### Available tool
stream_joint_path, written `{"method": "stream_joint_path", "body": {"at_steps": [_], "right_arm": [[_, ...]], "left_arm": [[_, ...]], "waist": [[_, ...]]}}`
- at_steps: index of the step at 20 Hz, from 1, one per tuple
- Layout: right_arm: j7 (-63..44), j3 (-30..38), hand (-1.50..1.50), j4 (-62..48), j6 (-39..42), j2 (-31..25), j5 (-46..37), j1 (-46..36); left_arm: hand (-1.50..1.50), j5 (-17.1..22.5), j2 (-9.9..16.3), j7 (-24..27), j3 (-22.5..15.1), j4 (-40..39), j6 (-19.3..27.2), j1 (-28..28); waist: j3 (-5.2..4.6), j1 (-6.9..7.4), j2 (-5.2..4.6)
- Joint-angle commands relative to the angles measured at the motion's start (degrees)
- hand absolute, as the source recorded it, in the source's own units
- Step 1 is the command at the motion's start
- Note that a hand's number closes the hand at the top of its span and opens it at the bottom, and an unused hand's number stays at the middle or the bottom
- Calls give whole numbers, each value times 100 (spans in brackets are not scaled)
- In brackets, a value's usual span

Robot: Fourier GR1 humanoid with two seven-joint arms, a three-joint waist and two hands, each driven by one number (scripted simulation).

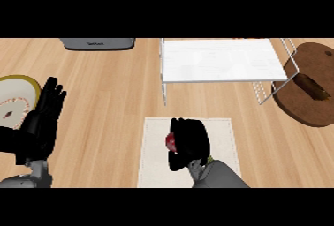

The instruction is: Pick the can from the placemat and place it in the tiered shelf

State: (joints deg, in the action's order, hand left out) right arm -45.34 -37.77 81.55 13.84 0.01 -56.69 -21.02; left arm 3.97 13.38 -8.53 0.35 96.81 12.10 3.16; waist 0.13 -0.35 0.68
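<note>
While the right hand (187, 141) curls round it, the can (170, 141) shows red on the placemat (222, 132)

Count: one can (170, 141), one placemat (225, 132), one tiered shelf (222, 62), one round wooden board (313, 110) far right, one plate (16, 99) far left, two hands, left hand (42, 117) and right hand (189, 139).

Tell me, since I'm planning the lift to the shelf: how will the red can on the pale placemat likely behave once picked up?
The red can looks rigid and small, so probably light and unlikely to deform under the right hand curled round it. Its rounded side suggests it could roll if laid down on the pale placemat. On the white wire tiered shelf it may tip unless set upright.
</note>
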Motion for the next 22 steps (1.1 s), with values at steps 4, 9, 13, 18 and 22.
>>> {"method": "stream_joint_path", "body": {"at_steps": [4,9,13,18,22], "right_arm": [[-1387,-558,150,894,-633,-1,727,250],[-2114,-565,150,2286,-869,-2,676,-40],[-2613,-212,150,3153,-1204,-3,475,-480],[-3298,456,150,3652,-668,-4,-109,-1220],[-3468,686,150,3865,28,-5,-437,-1425]], "left_arm": [[0,-10,-58,359,134,-361,-159,61],[0,-204,-180,112,-53,-170,17,50],[0,-23,-126,228,98,-184,-120,-3],[0,-165,-242,84,-49,-153,-8,14],[0,-28,-116,248,140,-242,-190,-72]], "waist": [[-14,61,-66],[-14,47,-38],[-19,18,-17],[-23,-12,-14],[-25,-15,-23]]}}
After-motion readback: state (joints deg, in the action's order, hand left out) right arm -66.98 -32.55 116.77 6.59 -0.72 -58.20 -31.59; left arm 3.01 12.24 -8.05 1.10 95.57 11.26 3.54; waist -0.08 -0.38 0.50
